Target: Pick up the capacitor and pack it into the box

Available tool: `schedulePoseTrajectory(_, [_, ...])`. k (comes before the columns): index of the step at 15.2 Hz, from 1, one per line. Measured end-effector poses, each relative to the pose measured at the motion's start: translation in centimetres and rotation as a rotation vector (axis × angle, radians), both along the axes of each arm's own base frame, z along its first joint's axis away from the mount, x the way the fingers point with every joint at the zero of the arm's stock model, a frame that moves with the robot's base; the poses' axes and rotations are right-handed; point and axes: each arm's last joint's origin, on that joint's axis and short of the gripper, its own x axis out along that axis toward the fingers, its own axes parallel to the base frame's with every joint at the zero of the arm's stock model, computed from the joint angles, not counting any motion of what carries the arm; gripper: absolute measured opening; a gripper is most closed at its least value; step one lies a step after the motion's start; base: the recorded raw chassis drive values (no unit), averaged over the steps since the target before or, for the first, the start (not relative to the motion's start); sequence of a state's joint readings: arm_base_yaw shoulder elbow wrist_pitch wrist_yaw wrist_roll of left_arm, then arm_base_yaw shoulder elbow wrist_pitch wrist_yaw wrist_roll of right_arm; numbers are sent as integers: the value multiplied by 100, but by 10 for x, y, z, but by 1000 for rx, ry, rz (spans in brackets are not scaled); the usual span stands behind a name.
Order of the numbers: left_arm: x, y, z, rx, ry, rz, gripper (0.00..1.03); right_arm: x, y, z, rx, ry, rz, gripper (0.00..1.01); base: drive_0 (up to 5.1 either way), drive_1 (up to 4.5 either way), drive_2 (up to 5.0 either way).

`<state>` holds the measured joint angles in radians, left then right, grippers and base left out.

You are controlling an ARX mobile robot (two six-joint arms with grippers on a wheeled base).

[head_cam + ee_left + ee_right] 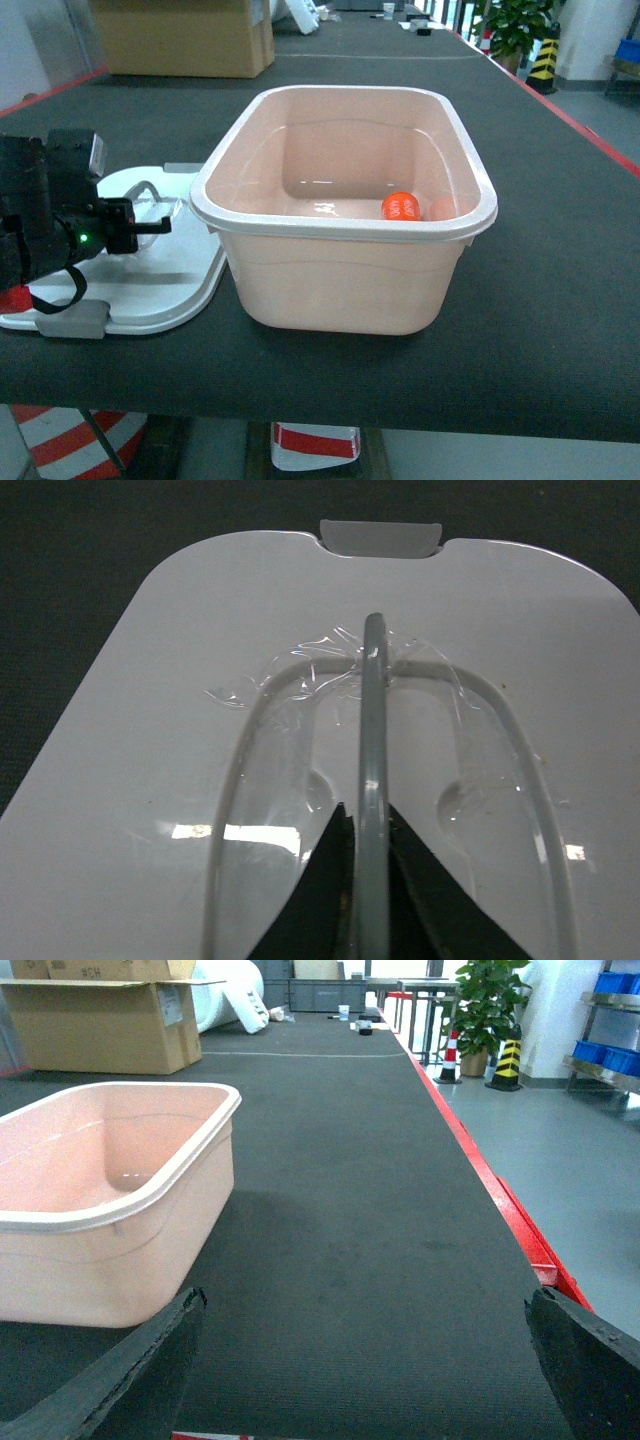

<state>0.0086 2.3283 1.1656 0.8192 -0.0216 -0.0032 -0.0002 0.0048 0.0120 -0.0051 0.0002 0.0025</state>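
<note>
lid [200, 780] cropped at frame left edge, right gripper [365, 1360] fingertips out of frame

The box [345, 215] stands open-topped mid-frame, so I can reach down past its white rim. At lower left the lid [150, 270] lies flat against the box wall, blocking that side; right of the box the mat [560, 250] is bare.

Capacitor [401, 207] inside box [340, 225], right front corner; lid [150, 262] flat on table [560, 270], left of box

1 capacitor [400, 207], 1 box [345, 270], 1 lid [150, 290]
</note>
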Motion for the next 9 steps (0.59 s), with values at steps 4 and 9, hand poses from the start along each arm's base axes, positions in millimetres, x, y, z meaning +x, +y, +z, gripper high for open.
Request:
schedulePoseTrajectory(4, [1,-1,1,1,-6,-2,2,0,0,0,0,0,0,98,0,0,0])
schedulePoseTrajectory(9, [0,3,23,3,15,67,2,0,0,0,0,0,0,98,0,0,0])
